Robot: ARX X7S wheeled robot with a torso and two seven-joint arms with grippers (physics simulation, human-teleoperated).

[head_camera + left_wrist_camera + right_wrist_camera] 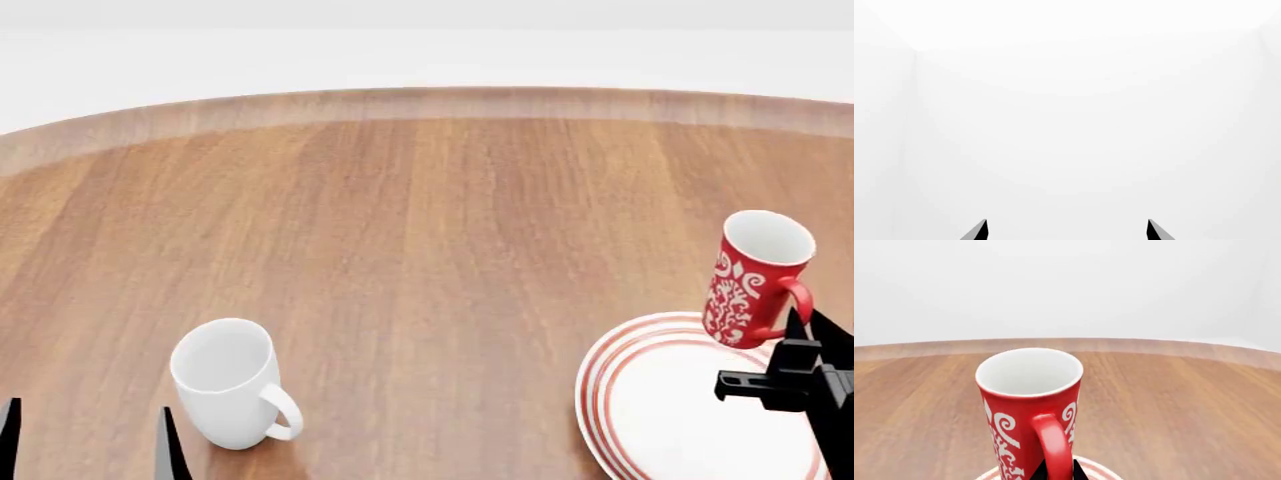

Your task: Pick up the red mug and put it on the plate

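Note:
The red mug (754, 275) with its white swirl pattern leans slightly over the far rim of the plate (667, 400), a white plate with red rings, at the right of the head view. Whether its base touches the plate I cannot tell. My right gripper (801, 335) is shut on the mug's red loop handle (1054, 440). In the right wrist view the black fingertips of the right gripper (1057, 472) sit on either side of that handle, with the plate's rim (1097, 467) just below. My left gripper (88, 440) stands open and holds nothing; its view faces blank white past the left gripper (1067, 230).
A plain white mug (230, 385) stands upright at the near left of the round wooden table (427, 230), close to my left fingertips. The table's curved far edge (427, 100) runs across the back.

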